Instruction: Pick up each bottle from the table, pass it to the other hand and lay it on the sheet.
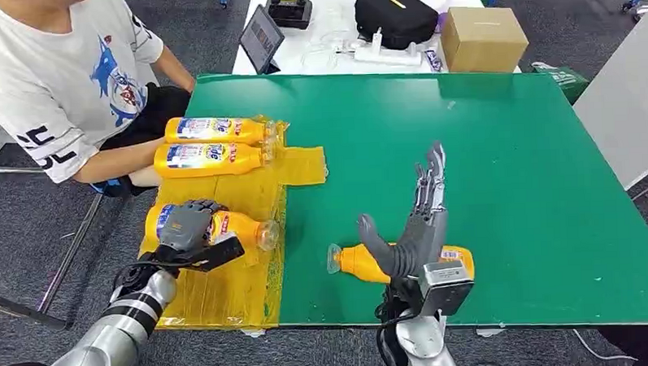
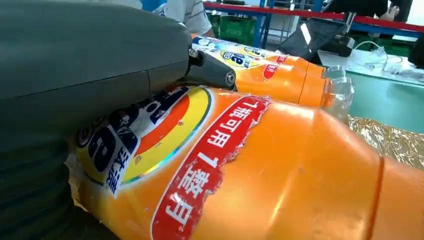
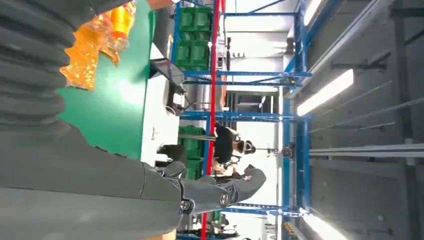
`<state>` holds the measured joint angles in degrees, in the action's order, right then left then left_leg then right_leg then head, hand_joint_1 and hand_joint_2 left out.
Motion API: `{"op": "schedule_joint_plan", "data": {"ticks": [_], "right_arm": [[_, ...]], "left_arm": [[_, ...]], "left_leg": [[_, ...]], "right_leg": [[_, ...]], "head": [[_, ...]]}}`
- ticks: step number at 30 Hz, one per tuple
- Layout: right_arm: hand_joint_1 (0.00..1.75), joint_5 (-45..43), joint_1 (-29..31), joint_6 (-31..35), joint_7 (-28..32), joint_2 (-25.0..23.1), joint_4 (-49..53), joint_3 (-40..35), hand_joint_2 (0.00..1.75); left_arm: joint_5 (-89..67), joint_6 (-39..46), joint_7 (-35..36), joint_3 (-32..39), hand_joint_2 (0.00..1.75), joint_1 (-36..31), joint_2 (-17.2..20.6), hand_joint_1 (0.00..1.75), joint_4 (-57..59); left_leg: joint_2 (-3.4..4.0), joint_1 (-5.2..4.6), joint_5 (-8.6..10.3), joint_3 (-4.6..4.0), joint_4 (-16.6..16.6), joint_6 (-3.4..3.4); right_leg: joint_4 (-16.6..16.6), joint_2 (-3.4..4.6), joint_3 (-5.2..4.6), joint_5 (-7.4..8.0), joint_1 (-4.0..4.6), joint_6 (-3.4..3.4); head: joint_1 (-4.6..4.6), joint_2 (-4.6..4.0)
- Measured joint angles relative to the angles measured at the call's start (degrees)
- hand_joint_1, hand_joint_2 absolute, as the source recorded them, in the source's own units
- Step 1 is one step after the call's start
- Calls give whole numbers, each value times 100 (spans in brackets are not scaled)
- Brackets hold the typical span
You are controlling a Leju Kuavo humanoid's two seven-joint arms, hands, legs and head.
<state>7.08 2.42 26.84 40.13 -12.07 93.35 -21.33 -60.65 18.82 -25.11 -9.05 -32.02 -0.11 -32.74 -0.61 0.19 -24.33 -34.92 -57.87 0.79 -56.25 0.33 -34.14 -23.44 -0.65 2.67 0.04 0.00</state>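
Left hand wrapped over an orange plastic bottle with a blue label, lying on the crinkly yellow sheet. Right hand upright, fingers spread, holding nothing, just in front of another orange bottle on the green table.

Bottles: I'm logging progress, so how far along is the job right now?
Two bottles already lie on the yellow sheet by a person's arm. The left hand rests on a third bottle on the sheet. One bottle remains on the green table, behind the raised, spread right hand.
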Motion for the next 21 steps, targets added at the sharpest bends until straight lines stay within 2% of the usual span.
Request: {"op": "schedule_joint_plan", "data": {"ticks": [1, 2, 8, 10, 21], "right_arm": [[0, 0, -1, -4, -2, 0, -17, 11, 175], [0, 0, 0, -17, -2, -4, -41, 26, 175], [0, -50, -1, -247, -2, -83, -203, 96, 175], [0, -78, 5, -321, -2, -98, -271, 131, 175], [0, -177, 5, -487, -2, -175, -524, 247, 175]], "left_arm": [[2, -26, -2, -6, 175, -3, 7, 0, 0], [13, -72, -2, -13, 0, -6, 11, 0, 0], [184, -700, -98, -105, 0, 0, 57, 0, 2], [315, -879, -155, -142, 0, -7, 66, 0, -2], [918, -1442, -461, -179, 0, 4, 205, 0, -63]], "left_leg": [[0, 0, 0, 2, 0, 0], [0, 0, 0, 3, 0, 0], [8, 0, 0, 10, 0, 0], [-9, 0, 1, 12, 0, 0], [-15, 1, 1, 28, 2, -1]], "right_leg": [[0, 0, 1, 0, 0, 0], [0, 0, 3, 0, 0, 0], [0, 2, 6, 2, 0, 0], [0, -3, 14, -1, 0, 0], [-1, -4, 31, -2, 0, -1]], "head": [[-2, 0], [-2, 0], [-2, 0], [0, 0], [2, 0]]}}
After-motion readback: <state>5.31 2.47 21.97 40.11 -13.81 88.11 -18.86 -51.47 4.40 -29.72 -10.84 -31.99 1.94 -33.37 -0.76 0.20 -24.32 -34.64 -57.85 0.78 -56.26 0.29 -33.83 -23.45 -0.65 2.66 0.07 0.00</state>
